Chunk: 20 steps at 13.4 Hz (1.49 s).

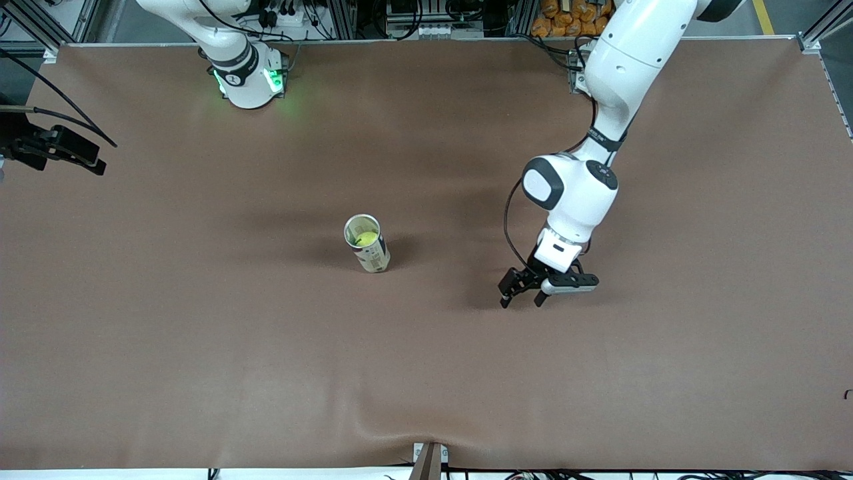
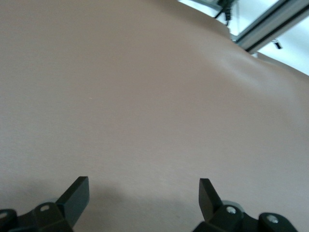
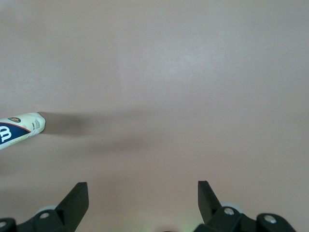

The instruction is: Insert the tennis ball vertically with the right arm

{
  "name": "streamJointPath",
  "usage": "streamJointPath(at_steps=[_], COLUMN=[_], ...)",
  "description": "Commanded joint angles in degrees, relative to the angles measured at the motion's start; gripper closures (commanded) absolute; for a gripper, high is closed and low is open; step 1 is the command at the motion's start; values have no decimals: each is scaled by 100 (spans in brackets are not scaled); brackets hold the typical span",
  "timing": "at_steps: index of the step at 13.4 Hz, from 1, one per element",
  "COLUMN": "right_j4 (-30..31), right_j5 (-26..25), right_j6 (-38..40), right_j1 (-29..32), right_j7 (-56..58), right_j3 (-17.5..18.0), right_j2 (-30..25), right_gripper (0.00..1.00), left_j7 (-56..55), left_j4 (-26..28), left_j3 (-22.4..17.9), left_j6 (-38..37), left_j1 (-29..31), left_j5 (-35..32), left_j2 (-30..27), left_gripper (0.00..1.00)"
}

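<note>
Tennis ball (image 1: 365, 238) sits inside the can (image 1: 367, 243), yellow visible down through the open mouth. Can stands upright near the middle of the desk (image 1: 200, 347), well apart from every edge. Judged from this, the insertion looks done.

Handling, as a judgement: ball is light, springy, with a felt nap that grips well; pinch across its middle, though inside the can only its top could be reached. Can looks thin-walled, light and tall for its base, so a sideways nudge would likely tip it; any approach should come straight down over the mouth.

Right gripper (image 3: 142, 203): jaws spread wide, holding nothing. In the right wrist view it looks across bare desk with the can's labelled wall (image 3: 19, 129) at the frame edge, so it is well apart from the can. In the front view it is at the frame edge, toward the right arm's end of the desk.

Left gripper (image 1: 523, 293): jaws spread, empty, low over the desk toward the left arm's end from the can, well apart from it. Left arm is moving.

Room: open desk all round the can; nothing else stands on it.
</note>
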<state>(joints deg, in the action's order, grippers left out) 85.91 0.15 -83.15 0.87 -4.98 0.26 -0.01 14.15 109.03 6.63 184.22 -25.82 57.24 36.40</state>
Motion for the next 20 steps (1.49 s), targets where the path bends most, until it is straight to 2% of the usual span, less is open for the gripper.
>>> streamJointPath(at_steps=[1,7,12,18,20], right_j4=[48,57,57,57,57], right_j5=[99,99,99,99,108], right_j6=[27,27,-17,-43,-61], right_j1=[-17,-8,-8,-17,-17], right_j7=[68,68,68,68,68], right_j3=[-35,-44,-44,-44,-44], right_j2=[-104,-104,-95,-95,-86], right_gripper=[0,0,0,0,0], left_j7=[-17,-9,-17,-96,-533], left_j4=[-329,-479,-531,-961,-1137], left_j3=[-92,-276,-706,-1532,-1691], left_j6=[-62,-404,-1142,-2731,-3224], left_j1=[-29,-38,-73,-90,-82], left_j5=[42,25,-256,-1046,-1729], left_j2=[218,140,-45,-291,-353], left_gripper=[0,0,0,0,0])
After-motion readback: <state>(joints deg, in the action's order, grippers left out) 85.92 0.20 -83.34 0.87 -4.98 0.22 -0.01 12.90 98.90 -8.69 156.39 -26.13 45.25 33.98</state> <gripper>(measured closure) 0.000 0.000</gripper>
